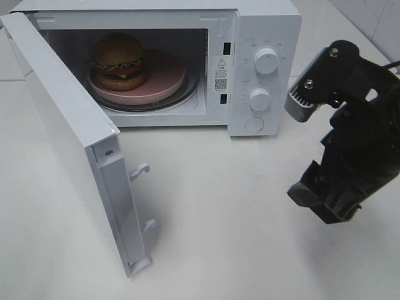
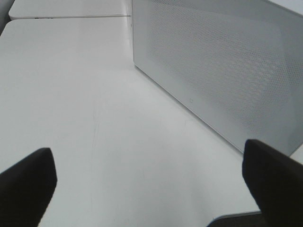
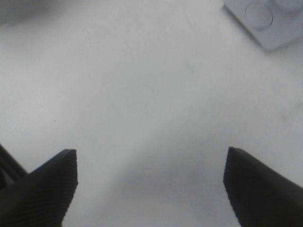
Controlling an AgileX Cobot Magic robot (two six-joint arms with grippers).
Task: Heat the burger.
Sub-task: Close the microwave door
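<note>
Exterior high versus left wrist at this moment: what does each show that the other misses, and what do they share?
Only the exterior high view shows the burger sitting on the pink plate inside the microwave. It also shows the two control knobs and the right arm.

Only the left wrist view shows the left gripper, open and empty, and the dotted outer face of the door.

Both show the open door and the white table.

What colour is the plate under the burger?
Pink; the round plate shows best in the exterior high view.
</note>
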